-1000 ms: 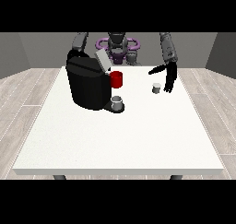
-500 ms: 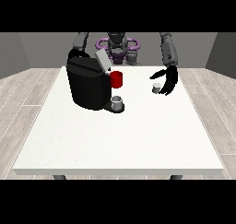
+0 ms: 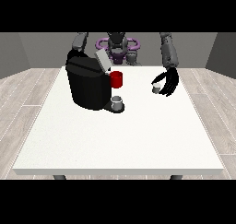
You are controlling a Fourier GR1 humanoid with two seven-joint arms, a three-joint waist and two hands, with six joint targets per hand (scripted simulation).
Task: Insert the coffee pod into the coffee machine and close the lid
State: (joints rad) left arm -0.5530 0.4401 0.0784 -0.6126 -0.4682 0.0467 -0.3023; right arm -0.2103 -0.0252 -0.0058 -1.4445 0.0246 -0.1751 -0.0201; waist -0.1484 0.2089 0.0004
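Your hand at the view's right [image 3: 168, 82] curled around the coffee pod [image 3: 156, 88] on the tabletop [image 3: 120, 135]; the open-lidded coffee machine [image 3: 87, 82] stood well apart toward the view's left.

Looks like a plain test room set up as a small kitchen corner. Pale wood-plank floor [image 3: 27, 87] all around, bare grey walls [image 3: 41, 48] behind. 1 large white table [image 3: 115, 140] in the middle, bearing a black coffee machine [image 3: 87, 82] with a red part at its front and a small cup [image 3: 117, 101] under the spout.
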